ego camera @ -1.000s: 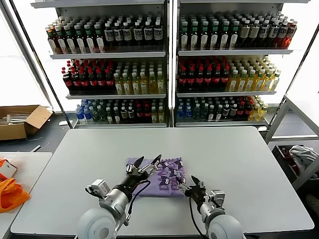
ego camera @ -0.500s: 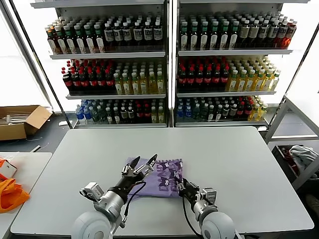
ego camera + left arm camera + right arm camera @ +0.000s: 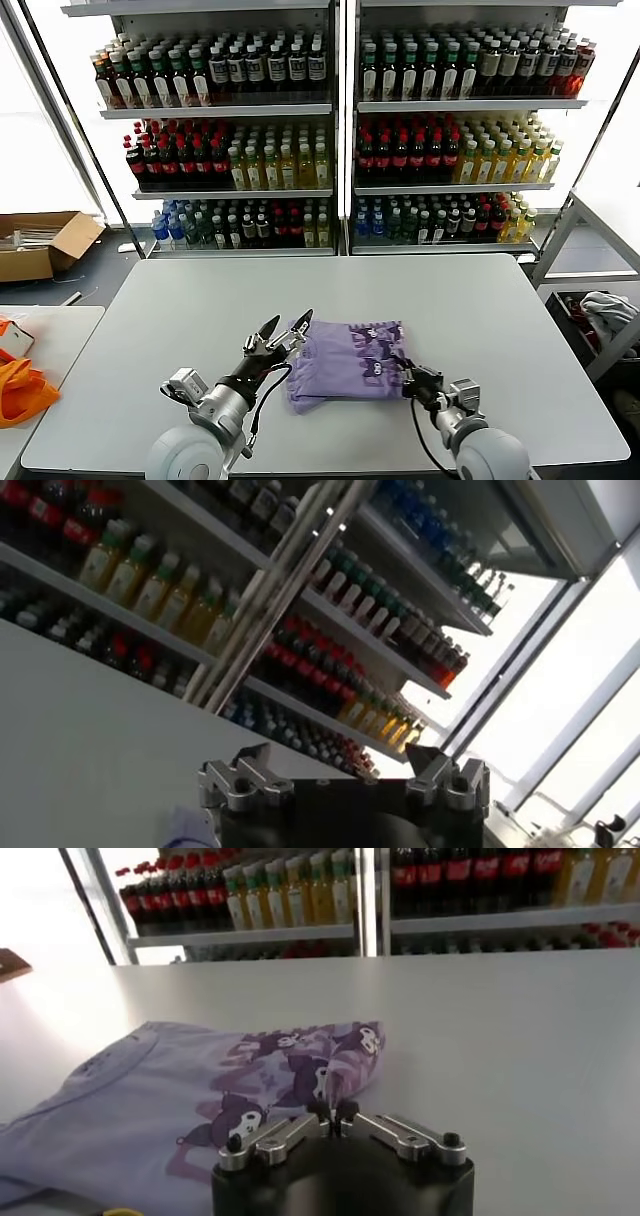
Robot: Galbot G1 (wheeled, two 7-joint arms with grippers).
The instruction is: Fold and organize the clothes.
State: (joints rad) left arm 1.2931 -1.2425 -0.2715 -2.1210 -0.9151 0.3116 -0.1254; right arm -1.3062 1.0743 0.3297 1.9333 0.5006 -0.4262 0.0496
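The clothes are one lavender T-shirt (image 3: 340,362) with dark purple print, lying fairly flat on the grey table (image 3: 460,300) near its middle. My right gripper (image 3: 410,378) sits at the shirt's right edge and is shut on the fabric. In the right wrist view its tips (image 3: 333,1116) pinch the printed hem, and the shirt (image 3: 170,1098) spreads away from them. My left gripper (image 3: 284,331) hovers open over the shirt's left edge, with nothing between its fingers. In the left wrist view the left gripper (image 3: 340,772) points toward the shelves, jaws wide apart.
Shelves of bottles (image 3: 340,130) stand behind the table. A cardboard box (image 3: 40,243) lies on the floor at the left. An orange cloth (image 3: 20,388) rests on a side table, and a white-grey bundle (image 3: 606,308) sits at the right.
My right gripper has shut on the shirt's right edge and moved right with it. The shirt has shifted and stretched rightward. The left gripper stays open near the left edge.
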